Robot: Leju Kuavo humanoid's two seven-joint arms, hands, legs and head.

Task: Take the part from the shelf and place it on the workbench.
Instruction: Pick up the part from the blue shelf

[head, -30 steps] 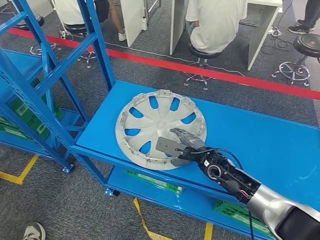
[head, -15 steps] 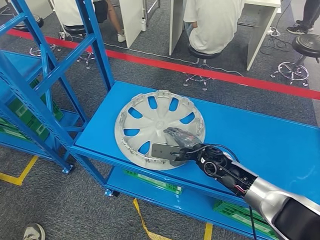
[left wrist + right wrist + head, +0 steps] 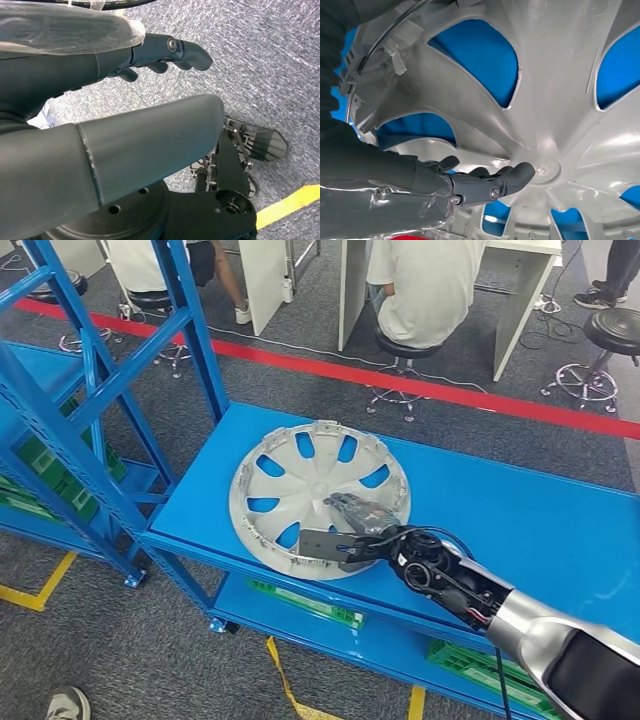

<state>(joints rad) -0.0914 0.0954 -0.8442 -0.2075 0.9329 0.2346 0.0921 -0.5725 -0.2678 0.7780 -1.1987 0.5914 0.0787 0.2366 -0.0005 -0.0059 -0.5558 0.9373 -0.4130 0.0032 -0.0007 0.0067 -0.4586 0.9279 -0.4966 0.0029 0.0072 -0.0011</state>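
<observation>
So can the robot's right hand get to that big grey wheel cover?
Probably yes: the right hand is already over the wheel cover on the blue bench, fingers by its middle, nothing between.

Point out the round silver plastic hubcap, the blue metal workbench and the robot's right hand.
Round silver plastic hubcap (image 3: pixel 302 480): head view, on a spoke left of the hub.
Blue metal workbench (image 3: pixel 521 525): head view, on its bare top.
Right hand (image 3: pixel 355 530): head view, on the hand's middle.

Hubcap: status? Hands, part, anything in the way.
Right hand over the hubcap, fingers extended near its hub; grip not confirmed. Left hand hangs over the floor, holding nothing. Hubcap flat on the blue bench. Nothing else on the benchtop.
</observation>
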